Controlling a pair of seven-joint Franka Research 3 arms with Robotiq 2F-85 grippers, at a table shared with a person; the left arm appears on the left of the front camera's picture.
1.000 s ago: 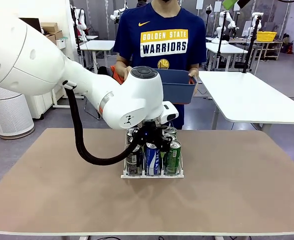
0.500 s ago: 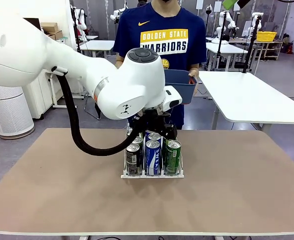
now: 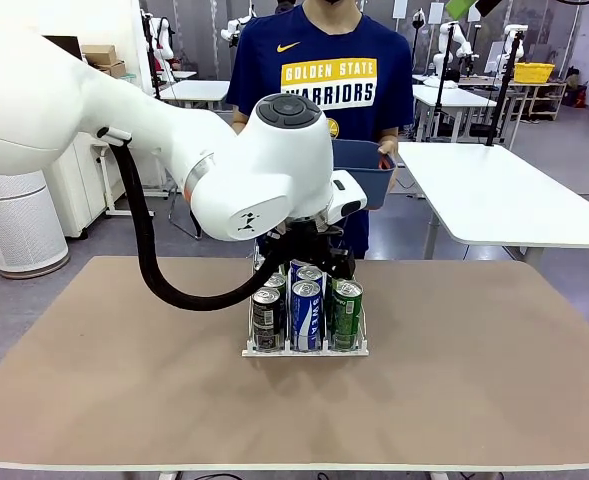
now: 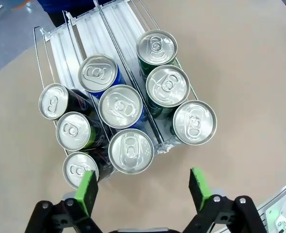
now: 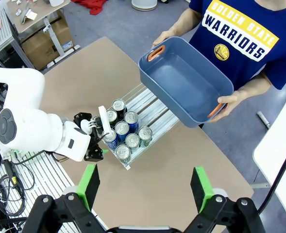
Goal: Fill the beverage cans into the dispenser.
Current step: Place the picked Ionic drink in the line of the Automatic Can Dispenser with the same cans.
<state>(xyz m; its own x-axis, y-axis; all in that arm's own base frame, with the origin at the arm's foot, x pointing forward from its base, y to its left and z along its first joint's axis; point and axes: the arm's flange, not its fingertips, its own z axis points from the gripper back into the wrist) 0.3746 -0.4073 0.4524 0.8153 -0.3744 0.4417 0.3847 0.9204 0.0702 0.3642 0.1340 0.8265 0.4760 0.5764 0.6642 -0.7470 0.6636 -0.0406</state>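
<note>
Beverage cans [image 4: 131, 150] stand upright, three per lane, in dispenser [image 4: 92, 34] on counter [image 3: 474, 380]. Left end effector [image 4: 142, 187] above them, open, empty. Right end effector [image 5: 144, 185] open, high overhead.

White tables [image 3: 494, 195] stand on grey floor [image 3: 94, 250], seemingly a lab.

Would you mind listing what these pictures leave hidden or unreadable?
- Front view: the rack's rear lanes and back cans, hidden behind the left arm and its claw.
- Left wrist view: can labels unreadable, seen from above.
- Right wrist view: the blue bin's underside; the person's head cut off by the top edge.
</note>
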